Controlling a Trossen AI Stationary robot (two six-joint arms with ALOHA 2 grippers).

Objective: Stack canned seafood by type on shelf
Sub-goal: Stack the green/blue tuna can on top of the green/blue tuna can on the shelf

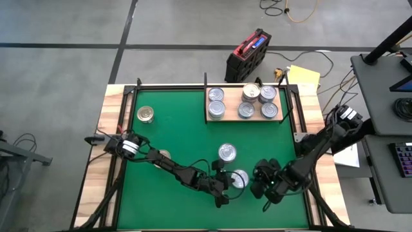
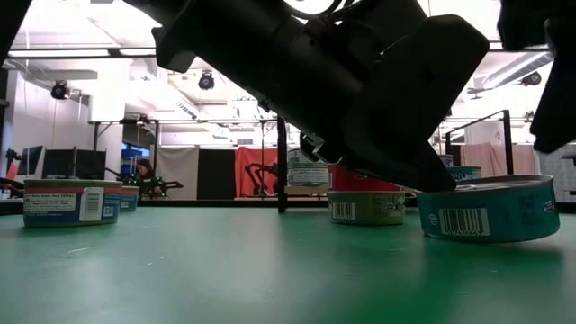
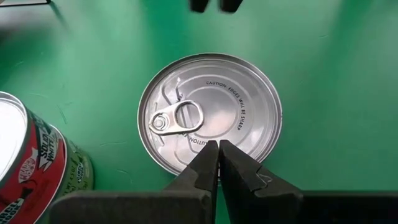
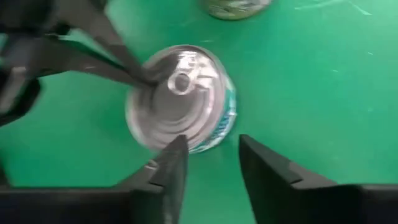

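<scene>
A silver-lidded can (image 1: 239,178) with bluish sides stands on the green mat (image 1: 174,122) near the front edge. My left gripper (image 1: 226,183) is shut with its tips on the lid (image 3: 211,109). My right gripper (image 4: 211,140) stands open on the can's right side, its fingers just short of the can (image 4: 180,96). A second can (image 1: 226,153) with a red label (image 3: 25,168) stands just beyond. The pale wooden shelf (image 1: 278,117) at the far right holds several cans (image 1: 246,101). My left gripper sets its shut fingertips (image 3: 208,155) on the can's lid near the rim (image 3: 186,163), beside the pull tab. The fingers slant down from the table's left. In the low view the tips meet the can's top edge (image 2: 430,187); the can rests on the mat.
A gold-lidded can (image 1: 146,115) stands at the far left of the mat; another can (image 1: 163,154) shows beside my left arm. A post (image 2: 282,166) rises at the mat's far edge. Bare mat lies between the front cans and the shelf.
</scene>
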